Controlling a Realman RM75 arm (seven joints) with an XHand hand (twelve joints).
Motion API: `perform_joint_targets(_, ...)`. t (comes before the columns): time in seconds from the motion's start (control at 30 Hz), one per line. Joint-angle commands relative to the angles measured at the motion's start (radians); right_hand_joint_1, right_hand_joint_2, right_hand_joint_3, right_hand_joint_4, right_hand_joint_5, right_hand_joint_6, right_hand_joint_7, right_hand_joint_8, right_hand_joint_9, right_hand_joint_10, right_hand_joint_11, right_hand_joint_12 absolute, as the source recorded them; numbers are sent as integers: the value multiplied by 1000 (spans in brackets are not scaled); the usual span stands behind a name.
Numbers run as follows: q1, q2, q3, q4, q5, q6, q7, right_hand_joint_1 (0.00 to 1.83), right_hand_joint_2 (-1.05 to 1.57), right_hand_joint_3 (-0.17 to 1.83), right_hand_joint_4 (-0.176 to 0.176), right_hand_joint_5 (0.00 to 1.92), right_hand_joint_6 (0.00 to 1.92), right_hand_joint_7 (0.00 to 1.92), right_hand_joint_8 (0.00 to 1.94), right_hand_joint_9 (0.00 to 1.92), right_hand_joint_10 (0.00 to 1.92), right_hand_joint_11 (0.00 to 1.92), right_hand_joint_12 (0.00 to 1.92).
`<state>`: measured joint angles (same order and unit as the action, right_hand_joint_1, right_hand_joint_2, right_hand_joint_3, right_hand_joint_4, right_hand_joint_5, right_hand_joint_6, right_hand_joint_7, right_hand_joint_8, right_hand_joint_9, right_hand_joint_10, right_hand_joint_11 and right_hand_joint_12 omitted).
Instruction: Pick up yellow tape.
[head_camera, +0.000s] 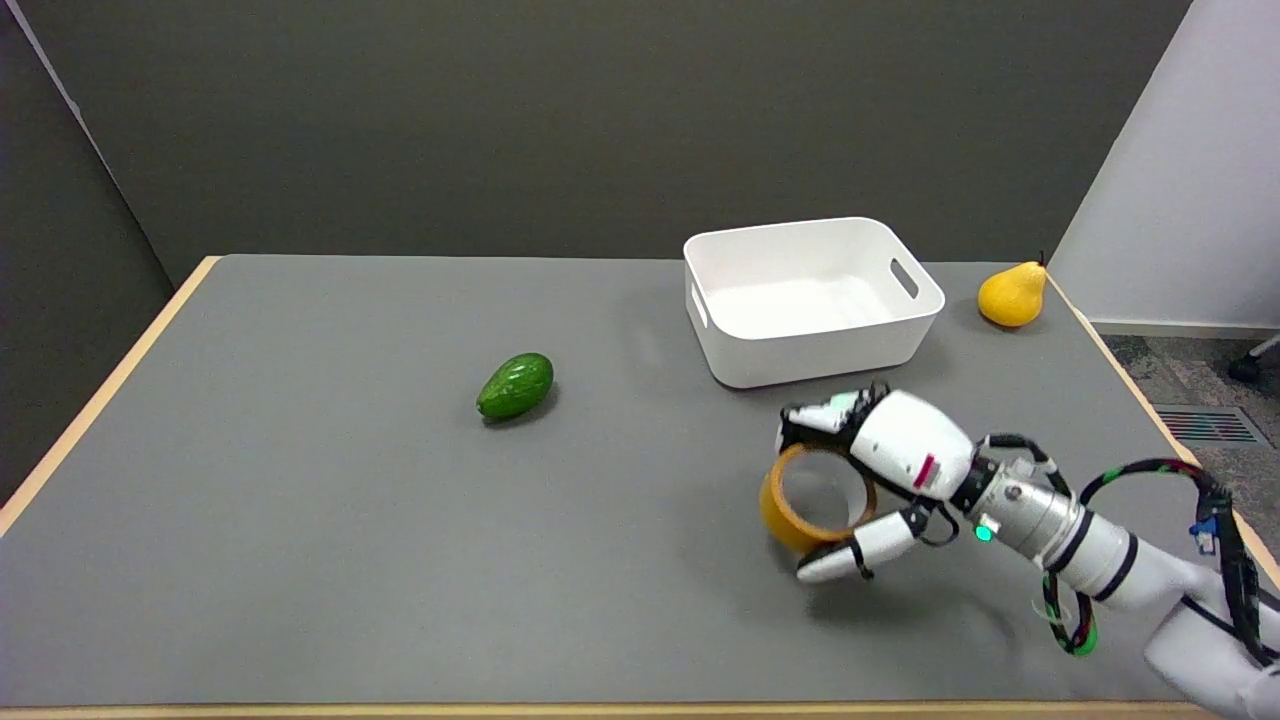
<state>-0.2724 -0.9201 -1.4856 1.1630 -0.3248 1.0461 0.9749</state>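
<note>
Grey table (300, 560), dark wall behind; white bin (810, 345) beyond. Item: yellow tape (790, 520), near right of table, clamped in my right hand (880, 470), fingers over the far rim, thumb under the near edge. I judge it off the surface. Ring tilted; open core faces up and toward camera, no long axis. Advice: I lift slowly, grip firm.

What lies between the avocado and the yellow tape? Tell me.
Nothing: the head view shows only bare grey table between the avocado and the yellow tape, which the right robot hand holds.
</note>
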Motion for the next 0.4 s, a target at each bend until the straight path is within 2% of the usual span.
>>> perform_joint_targets(0.03, 158, 57, 142, 196, 71, -134, -59, 1201, 1168, 186, -176, 569, 1458, 881, 1382, 868, 1363, 801, 1800)
perform_joint_targets(0.17, 259, 86, 135, 213, 72, -277, -114, 1204, 1147, 219, -176, 581, 1456, 887, 1373, 871, 1368, 804, 1804)
perform_joint_targets(0.27, 407, 114, 61, 135, 66, -363, -113, 1204, 1143, 227, -174, 583, 1456, 886, 1373, 871, 1371, 802, 1805)
perform_joint_targets(0.4, 633, 133, -113, -24, 66, -468, -104, 1203, 1150, 216, -176, 578, 1456, 883, 1380, 870, 1369, 799, 1797)
